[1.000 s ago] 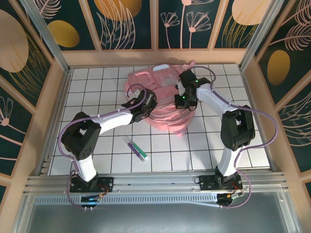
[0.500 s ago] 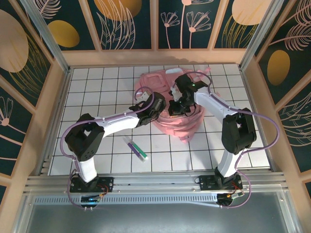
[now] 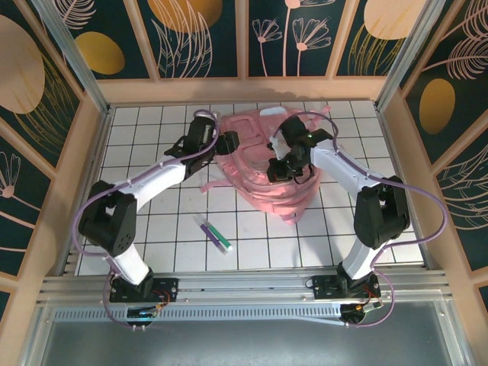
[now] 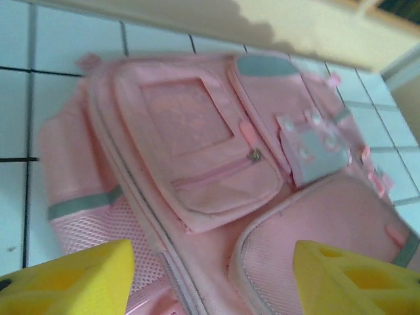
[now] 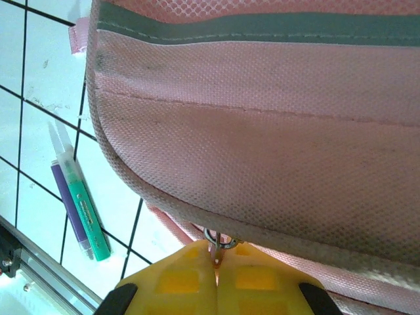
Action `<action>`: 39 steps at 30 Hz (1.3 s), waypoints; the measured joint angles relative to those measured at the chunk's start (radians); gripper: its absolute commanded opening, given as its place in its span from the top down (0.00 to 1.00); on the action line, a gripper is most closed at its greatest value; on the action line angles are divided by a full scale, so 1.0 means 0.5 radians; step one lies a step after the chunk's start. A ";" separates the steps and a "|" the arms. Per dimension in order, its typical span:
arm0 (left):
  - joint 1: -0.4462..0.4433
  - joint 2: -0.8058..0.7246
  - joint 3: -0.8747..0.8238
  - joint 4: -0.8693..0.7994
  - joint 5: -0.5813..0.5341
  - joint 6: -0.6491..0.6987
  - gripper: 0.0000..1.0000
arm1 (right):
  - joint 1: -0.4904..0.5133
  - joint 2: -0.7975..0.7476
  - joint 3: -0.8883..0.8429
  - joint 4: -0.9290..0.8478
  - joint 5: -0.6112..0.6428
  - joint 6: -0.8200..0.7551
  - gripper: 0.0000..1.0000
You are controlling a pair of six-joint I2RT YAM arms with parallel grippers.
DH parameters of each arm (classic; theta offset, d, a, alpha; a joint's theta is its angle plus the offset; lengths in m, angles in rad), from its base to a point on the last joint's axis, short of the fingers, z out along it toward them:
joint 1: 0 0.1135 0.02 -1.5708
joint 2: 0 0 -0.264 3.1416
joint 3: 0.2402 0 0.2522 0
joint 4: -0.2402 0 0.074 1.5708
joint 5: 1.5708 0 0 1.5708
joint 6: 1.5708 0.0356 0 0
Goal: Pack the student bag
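Since a second ago the left arm has swung from the bag's near-left side up to its far-left side, and its jaws have gone from nearly closed to wide apart. The left gripper (image 3: 227,142) hovers at the bag's left edge; in the left wrist view its yellow fingers (image 4: 72,282) stand well apart with nothing between them and the bag's front pockets below.

The student bag (image 3: 255,191) lies flat on the white tiled tabletop (image 3: 152,152), in the far half, just right of the middle, with a strap trailing toward the near edge.

The right gripper (image 3: 280,171) sits on top of the bag near its centre. In the right wrist view its fingers (image 5: 177,282) are pressed together, pinching the small metal zip pull (image 5: 220,240) at the bag's seam.

A green marker (image 5: 85,207) and a purple marker (image 5: 69,203) lie side by side, touching, on the tabletop toward the near edge, apart from the bag.
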 measured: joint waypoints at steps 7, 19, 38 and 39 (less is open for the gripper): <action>-0.061 0.117 0.005 -0.062 0.426 1.135 0.29 | -0.009 0.000 -0.001 -0.003 0.014 -0.029 1.00; 0.022 0.164 0.077 -0.157 0.680 2.956 0.27 | -0.011 -0.015 -0.001 -0.040 0.098 -0.068 1.00; -0.043 0.478 0.407 -0.493 0.848 3.762 1.00 | -0.040 -0.068 -0.001 -0.050 0.179 -0.101 1.00; -0.047 0.482 0.422 -0.504 0.857 3.779 1.00 | -0.052 -0.068 -0.001 -0.050 0.192 -0.100 1.00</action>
